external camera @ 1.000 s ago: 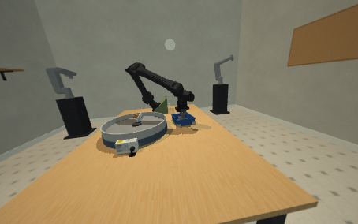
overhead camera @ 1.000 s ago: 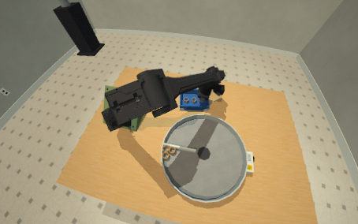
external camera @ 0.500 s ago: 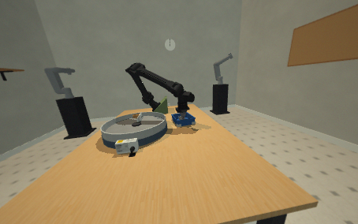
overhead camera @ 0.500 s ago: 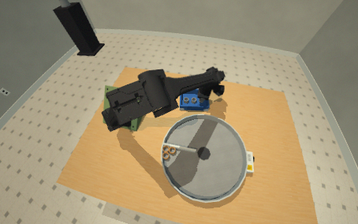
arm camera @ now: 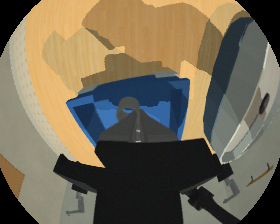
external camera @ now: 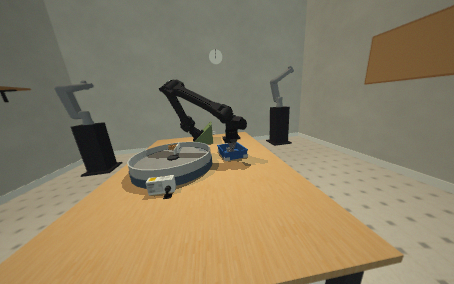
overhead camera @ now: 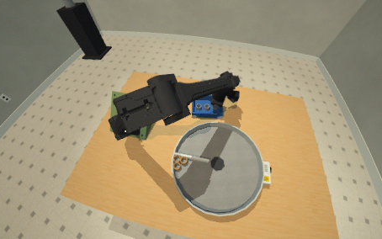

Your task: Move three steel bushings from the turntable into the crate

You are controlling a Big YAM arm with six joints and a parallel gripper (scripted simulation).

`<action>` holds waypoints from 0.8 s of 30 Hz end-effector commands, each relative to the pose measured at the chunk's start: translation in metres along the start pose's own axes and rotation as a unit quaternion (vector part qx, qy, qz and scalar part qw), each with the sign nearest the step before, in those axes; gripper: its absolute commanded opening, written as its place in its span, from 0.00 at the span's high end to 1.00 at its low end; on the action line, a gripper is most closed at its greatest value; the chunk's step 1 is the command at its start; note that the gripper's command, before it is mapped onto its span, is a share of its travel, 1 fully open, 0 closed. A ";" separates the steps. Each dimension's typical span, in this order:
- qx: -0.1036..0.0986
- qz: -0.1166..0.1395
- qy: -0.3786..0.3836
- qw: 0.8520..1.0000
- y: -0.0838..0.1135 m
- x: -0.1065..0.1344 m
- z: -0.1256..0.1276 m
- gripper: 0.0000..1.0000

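Tool [overhead camera: 219,101] [external camera: 231,145] [arm camera: 138,112] of the black arm [overhead camera: 164,101] [external camera: 197,100] points down over the blue crate [overhead camera: 195,114] [external camera: 233,156] [arm camera: 183,107], its fingers pinched together on the wall of a gray steel bushing [arm camera: 120,111]. The pinched bushing shows as a ring at the fingertips in the wrist view; whether it touches the crate floor, I cannot tell. Two more steel bushings [overhead camera: 198,107] [overhead camera: 206,107] sit inside the crate, side by side, their open ends up. The crate stands near the upper edge of the tabletop [overhead camera: 290,139] [external camera: 215,225] as the top view shows it. Just beside it, toward the lower edge, is the round turntable [overhead camera: 231,193] [external camera: 195,172] [arm camera: 226,85] with a raised rim and dark hub [overhead camera: 217,163] [external camera: 173,157]. A pale bar [overhead camera: 193,157] runs from the rim toward the hub. Three copper-colored bushings [overhead camera: 177,158] [overhead camera: 184,160] [overhead camera: 177,166] cluster by that bar, near the rim. A white box [overhead camera: 266,172] [external camera: 160,185] adjoins the turntable on the side facing the tabletop's right edge. Near the upper left corner is a green wedge-shaped object.
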State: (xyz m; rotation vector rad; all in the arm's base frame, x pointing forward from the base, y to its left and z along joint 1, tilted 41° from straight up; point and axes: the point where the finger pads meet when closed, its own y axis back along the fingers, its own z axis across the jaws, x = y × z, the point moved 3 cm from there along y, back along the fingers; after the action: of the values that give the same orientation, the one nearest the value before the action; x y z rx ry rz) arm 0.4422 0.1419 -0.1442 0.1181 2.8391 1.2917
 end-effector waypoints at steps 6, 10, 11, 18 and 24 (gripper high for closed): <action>-0.007 -0.010 0.000 1.000 0.004 -0.007 0.002 1.00; -0.007 -0.010 0.000 1.000 0.004 -0.007 0.002 1.00; -0.007 -0.010 0.000 1.000 0.004 -0.007 0.002 1.00; -0.007 -0.010 0.000 1.000 0.004 -0.007 0.002 1.00; -0.006 -0.008 0.000 1.000 0.002 -0.006 0.001 1.00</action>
State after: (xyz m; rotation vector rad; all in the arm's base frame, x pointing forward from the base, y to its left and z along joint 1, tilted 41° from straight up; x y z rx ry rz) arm 0.4423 0.1419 -0.1441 0.1180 2.8391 1.2918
